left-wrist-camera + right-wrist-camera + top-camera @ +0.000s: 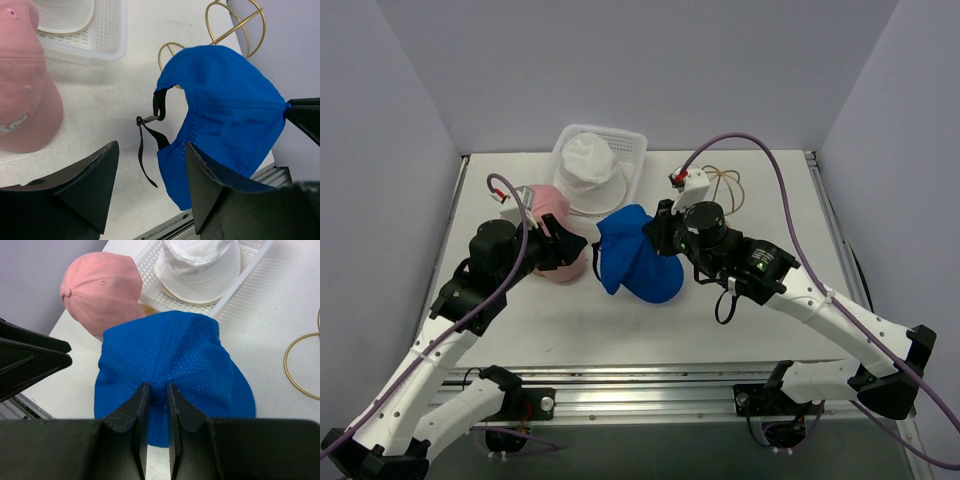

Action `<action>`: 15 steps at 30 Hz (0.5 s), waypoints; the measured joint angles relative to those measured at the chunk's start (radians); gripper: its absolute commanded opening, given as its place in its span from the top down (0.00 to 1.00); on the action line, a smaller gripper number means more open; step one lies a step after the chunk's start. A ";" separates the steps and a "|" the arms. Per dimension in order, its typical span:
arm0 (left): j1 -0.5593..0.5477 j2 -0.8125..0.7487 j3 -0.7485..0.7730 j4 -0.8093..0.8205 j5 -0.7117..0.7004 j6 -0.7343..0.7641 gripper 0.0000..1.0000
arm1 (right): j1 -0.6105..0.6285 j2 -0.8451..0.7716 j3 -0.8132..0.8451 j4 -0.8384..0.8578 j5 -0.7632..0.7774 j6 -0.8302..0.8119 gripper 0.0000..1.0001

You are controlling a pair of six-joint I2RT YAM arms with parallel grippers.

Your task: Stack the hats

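Blue cap [640, 262] is just beside the pink cap [555, 210]. We've got our right gripper [157, 390] pinching its crown, while our left gripper [151, 147] hangs spread wide nearby, holding nothing.

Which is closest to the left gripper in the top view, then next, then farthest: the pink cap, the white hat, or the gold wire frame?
From the left gripper, in the top view:
1. Pink cap, right beside it, on the left side.
2. White hat, farther back, in the basket.
3. Gold wire frame, far across at the back right.
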 measured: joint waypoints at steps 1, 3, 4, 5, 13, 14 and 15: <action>0.000 0.008 0.000 0.001 0.006 -0.002 0.36 | 0.000 0.000 0.000 0.000 -0.002 0.000 1.00; 0.000 0.013 -0.004 0.005 0.013 -0.008 0.36 | 0.001 -0.002 0.000 0.000 -0.006 0.000 1.00; 0.000 0.013 -0.005 0.008 0.014 -0.009 0.36 | 0.001 -0.002 0.000 0.000 -0.007 -0.001 1.00; 0.000 0.015 -0.005 0.011 0.014 -0.011 0.36 | 0.002 -0.002 0.000 0.000 -0.010 -0.003 1.00; 0.002 0.065 -0.025 0.067 0.028 -0.039 0.37 | 0.009 -0.002 0.000 0.009 -0.030 -0.017 1.00; 0.002 0.071 -0.027 0.070 0.032 -0.042 0.37 | 0.012 -0.002 0.000 0.009 -0.032 -0.019 1.00; 0.002 0.079 -0.027 0.072 0.036 -0.045 0.37 | 0.012 -0.003 0.000 0.009 -0.034 -0.019 1.00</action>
